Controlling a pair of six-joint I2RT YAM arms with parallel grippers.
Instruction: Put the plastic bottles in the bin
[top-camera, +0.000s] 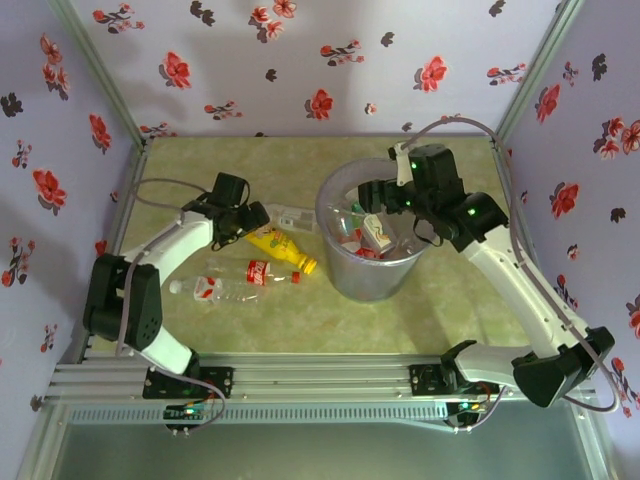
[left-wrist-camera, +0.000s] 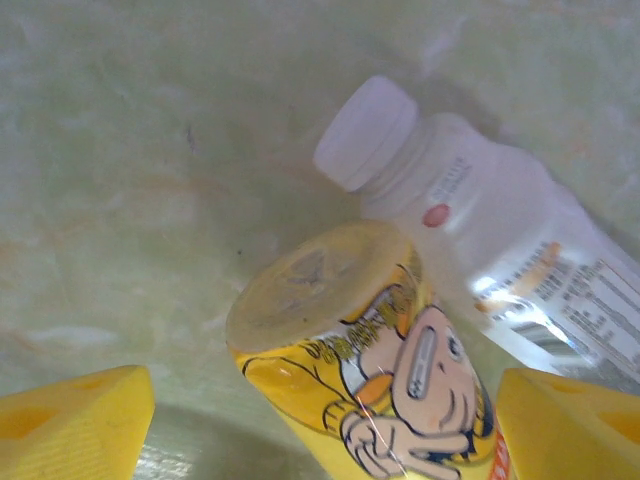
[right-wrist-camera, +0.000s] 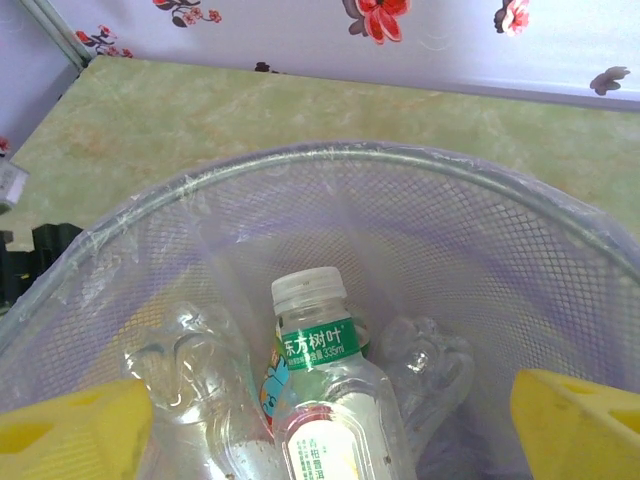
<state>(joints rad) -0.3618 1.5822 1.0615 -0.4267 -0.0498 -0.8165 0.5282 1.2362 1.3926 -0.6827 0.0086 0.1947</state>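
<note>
My left gripper (top-camera: 252, 222) is above the table with its jaws open over the base end of the yellow bottle (left-wrist-camera: 360, 350), which lies on its side (top-camera: 280, 246). A gap shows at its left finger (left-wrist-camera: 80, 420). Just beyond lies a clear bottle with a white cap and label (left-wrist-camera: 480, 230). Two more clear bottles lie nearer the front, one with a red label (top-camera: 262, 272) and one paler (top-camera: 208, 290). My right gripper (top-camera: 372, 195) hangs open over the bin (top-camera: 335, 185). Inside the bin, a green-banded bottle (right-wrist-camera: 320, 350) lies loose among several crushed clear ones.
The mesh bin (right-wrist-camera: 330, 150) stands at the middle right of the green table, its liner showing at the rim. Flowered walls close in the back and sides. Bare table lies behind the bin and at the front right (top-camera: 450, 300).
</note>
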